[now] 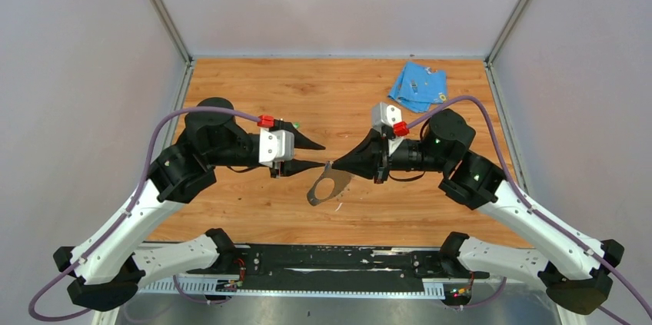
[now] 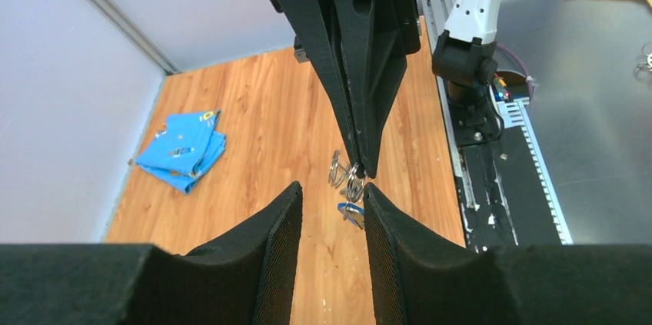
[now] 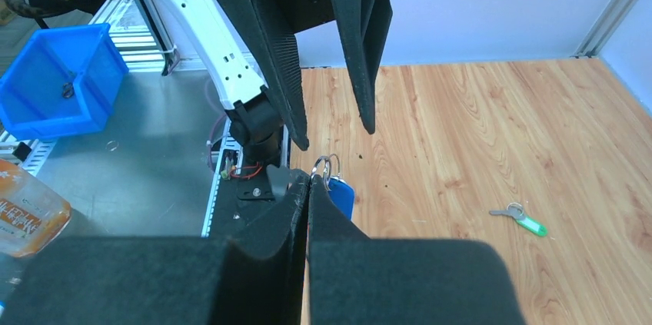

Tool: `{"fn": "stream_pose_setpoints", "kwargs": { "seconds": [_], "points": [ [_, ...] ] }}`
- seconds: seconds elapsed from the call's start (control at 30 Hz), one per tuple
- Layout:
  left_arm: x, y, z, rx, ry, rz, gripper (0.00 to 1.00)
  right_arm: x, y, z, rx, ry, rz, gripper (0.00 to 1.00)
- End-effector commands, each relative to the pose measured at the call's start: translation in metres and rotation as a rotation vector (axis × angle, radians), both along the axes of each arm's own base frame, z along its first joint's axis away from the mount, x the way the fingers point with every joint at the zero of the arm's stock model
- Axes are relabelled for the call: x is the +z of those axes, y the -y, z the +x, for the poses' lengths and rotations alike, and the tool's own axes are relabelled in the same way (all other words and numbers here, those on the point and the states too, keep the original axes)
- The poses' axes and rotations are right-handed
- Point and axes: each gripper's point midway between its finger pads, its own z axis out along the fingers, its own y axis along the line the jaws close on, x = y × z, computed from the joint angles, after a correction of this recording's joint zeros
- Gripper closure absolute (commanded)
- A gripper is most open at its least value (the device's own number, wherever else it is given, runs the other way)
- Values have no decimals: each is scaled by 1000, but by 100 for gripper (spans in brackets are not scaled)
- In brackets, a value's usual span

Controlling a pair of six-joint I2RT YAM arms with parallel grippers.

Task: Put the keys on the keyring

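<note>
Top view: the right end effector [image 1: 332,164], pinched shut on the keyring [image 1: 327,187] at frame centre, faces the empty, half-open left end effector [image 1: 324,154] tip to tip. Left wrist: the keyring and blue key [image 2: 351,212] hang straight ahead of its gap. Right wrist: the green key [image 3: 523,219] lies lower right on the bench [image 3: 461,125], roughly horizontal; no legible writing.

left end effector [image 2: 332,187]: black fingers at btm of frame, parted, nothing btwn pads.
right end effector [image 2: 360,173]: black, enters from top, fingers pressed together, tips pinching thin grey metal keyring [image 2: 337,171].
blue-headed small metal key [image 2: 351,212]: just under keyring, seen thru left fingers' gap.
folded light-blue cloth [image 2: 183,150]: on orange wood counter [image 2: 254,110], far left nr wall, well apart from keyring.
</note>
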Motion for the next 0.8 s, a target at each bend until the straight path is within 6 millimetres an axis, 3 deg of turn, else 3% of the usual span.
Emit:
{"fn": "stream_pose_setpoints", "kwargs": {
  "seconds": [0.0,0.1,0.4,0.63,0.77],
  "points": [
    [2,1,-7,-49,38,-8,64,24,0,-7,31,38,97,100],
    [-6,-2,-9,-60,72,19,69,26,1,-7,34,39,103,100],
    [-11,-7,-12,-79,148,30,70,24,-2,-10,70,9,100,100],
    [-9,-4,-13,-78,118,-4,82,23,-5,-5,57,-5,105,100],
    [-12,-4,-14,-83,104,-3,94,24,-4,-1,27,-7,110,100]
  ]
}}
